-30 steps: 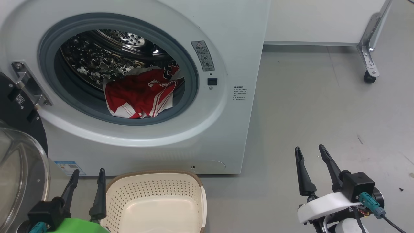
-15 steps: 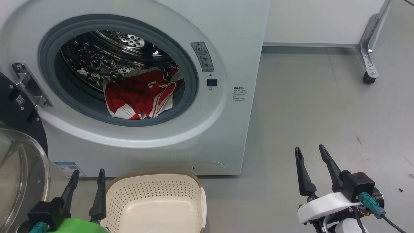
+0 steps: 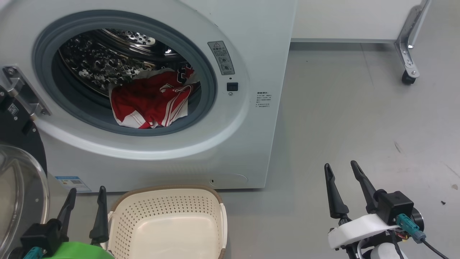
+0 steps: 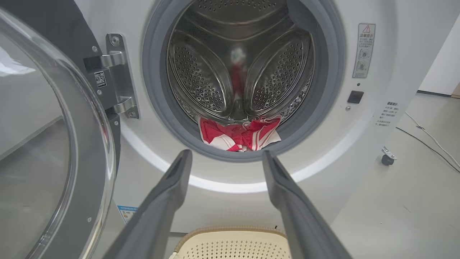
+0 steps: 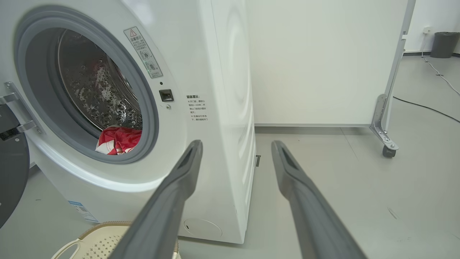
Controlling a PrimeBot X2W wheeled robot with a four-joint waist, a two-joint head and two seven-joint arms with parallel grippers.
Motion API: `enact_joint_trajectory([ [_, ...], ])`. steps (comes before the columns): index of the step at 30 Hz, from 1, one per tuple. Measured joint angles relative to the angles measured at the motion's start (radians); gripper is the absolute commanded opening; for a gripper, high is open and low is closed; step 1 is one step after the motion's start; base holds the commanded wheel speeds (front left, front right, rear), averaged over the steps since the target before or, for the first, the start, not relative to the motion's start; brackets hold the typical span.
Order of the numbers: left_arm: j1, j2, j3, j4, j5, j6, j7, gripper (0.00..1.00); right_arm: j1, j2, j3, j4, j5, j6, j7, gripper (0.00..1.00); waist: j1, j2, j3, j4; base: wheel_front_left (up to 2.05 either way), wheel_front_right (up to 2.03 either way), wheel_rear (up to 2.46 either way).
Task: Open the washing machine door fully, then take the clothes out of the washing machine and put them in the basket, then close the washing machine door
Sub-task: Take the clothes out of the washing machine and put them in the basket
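the washing machine door (image 3: 18, 140) already stands open, but the clothes (image 3: 149, 104) lie inside the washing machine (image 3: 258, 144), the basket (image 3: 165, 189) in front is empty, and the left gripper (image 3: 87, 190) and right gripper (image 3: 340, 164) are spread wide, holding nothing, so unloading and closing remain.

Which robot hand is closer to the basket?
The left hand. It hovers open just left of the basket, close to its rim. The right hand is far off to the basket's right, over the floor beside the washing machine.
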Motion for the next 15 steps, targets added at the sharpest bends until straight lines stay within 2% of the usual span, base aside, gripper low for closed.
enact_joint_trajectory([
  [6, -0.002, 0.003, 0.005, -0.018, 0.0, 0.01, 0.011, 1.0, 0.0, 0.0, 0.0, -0.008, -0.001, -0.001, 0.0, 1.0, 0.0, 0.0, 0.038, -0.012, 0.0, 0.0, 0.0],
  [15, -0.09, 0.053, 0.008, -0.03, 0.026, 0.022, 0.076, 1.0, -0.014, 0.0, 0.023, -0.038, -0.001, -0.009, 0.0, 1.0, 0.0, 0.0, 0.133, -0.041, 0.0, 0.0, 0.0],
])
